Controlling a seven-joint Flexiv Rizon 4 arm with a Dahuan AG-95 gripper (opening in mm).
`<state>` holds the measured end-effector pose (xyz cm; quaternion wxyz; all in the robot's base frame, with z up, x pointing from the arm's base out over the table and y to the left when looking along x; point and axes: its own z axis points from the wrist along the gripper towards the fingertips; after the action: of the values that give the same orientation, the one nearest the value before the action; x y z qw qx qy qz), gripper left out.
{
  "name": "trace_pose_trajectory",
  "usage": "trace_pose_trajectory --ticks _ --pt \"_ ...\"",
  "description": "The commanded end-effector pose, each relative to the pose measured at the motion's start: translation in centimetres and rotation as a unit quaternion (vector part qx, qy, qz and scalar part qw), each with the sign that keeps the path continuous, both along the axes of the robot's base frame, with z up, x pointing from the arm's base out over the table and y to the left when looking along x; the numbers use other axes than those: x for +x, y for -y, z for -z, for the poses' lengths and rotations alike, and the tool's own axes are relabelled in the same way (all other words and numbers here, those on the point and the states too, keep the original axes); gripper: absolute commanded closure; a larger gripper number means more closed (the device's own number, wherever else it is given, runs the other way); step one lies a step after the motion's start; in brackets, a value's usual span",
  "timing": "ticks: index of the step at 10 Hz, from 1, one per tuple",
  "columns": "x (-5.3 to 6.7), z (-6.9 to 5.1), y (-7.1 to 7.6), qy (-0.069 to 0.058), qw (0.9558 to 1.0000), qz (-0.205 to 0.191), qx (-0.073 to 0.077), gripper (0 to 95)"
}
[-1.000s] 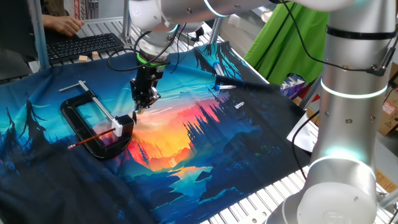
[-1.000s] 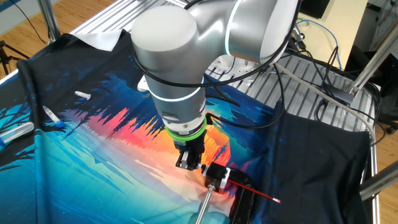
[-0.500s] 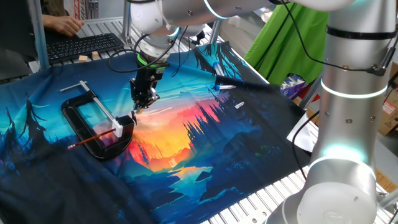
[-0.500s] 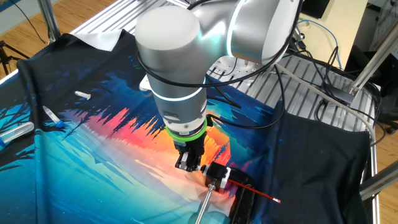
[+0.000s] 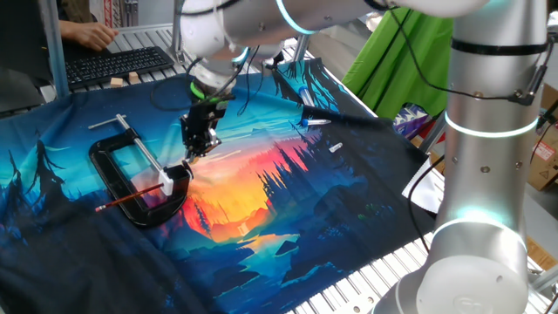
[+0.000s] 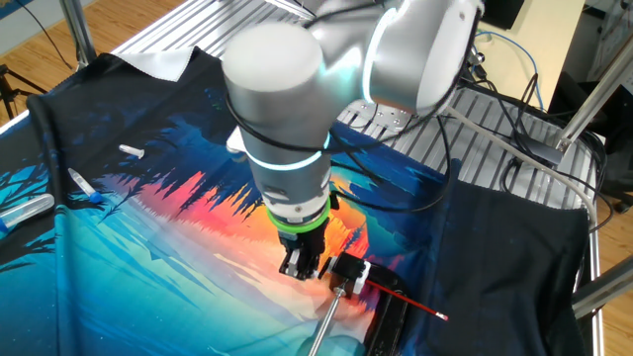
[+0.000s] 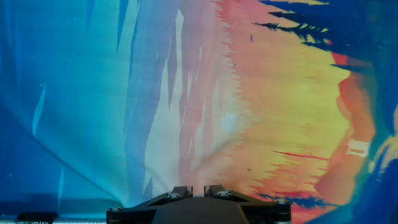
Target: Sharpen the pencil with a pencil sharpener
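Observation:
The red-orange pencil (image 5: 131, 197) lies across the black C-clamp (image 5: 112, 171), its end at a small white sharpener (image 5: 165, 182) held at the clamp's jaw. In the other fixed view the pencil (image 6: 410, 305) sticks out to the right of the sharpener (image 6: 348, 277), over the clamp (image 6: 388, 326). My gripper (image 5: 193, 150) points down just right of the sharpener, close to it (image 6: 302, 267). Its fingers look closed together and hold the sharpener's small crank handle. The hand view shows only the finger bases (image 7: 194, 190) over the printed cloth; pencil and sharpener are out of that view.
A printed sunset cloth (image 5: 288, 201) covers the table. Pens (image 5: 316, 121) and a small white piece (image 5: 336, 147) lie at the back right. A keyboard (image 5: 113, 63) and a person's hand are at the far left. Markers (image 6: 25, 208) lie at the cloth's edge.
My gripper has moved a little toward the sharpener and the clamp's jaw. The pencil stays in place.

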<state>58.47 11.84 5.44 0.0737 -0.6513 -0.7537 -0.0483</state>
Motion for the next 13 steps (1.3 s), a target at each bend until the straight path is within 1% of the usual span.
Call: trace_pose_trajectory --ticks 1,6,7,9,11,12,13 --pt "0.1 0.1 0.1 -0.002 1.0 -0.004 -0.001 95.0" --pt "0.2 1.6 -0.2 -0.002 0.9999 -0.012 -0.006 95.0" --pt "0.2 2.0 -0.2 -0.003 0.9999 -0.015 -0.004 95.0" --pt "0.0 2.8 -0.3 -0.003 0.9997 -0.021 -0.007 95.0" --pt "-0.2 3.0 -0.4 -0.01 0.9995 -0.031 -0.007 95.0" --pt "-0.3 3.1 -0.5 -0.01 0.9995 -0.03 -0.007 95.0" --pt "-0.4 3.4 -0.5 -0.007 0.9996 -0.028 -0.007 95.0"
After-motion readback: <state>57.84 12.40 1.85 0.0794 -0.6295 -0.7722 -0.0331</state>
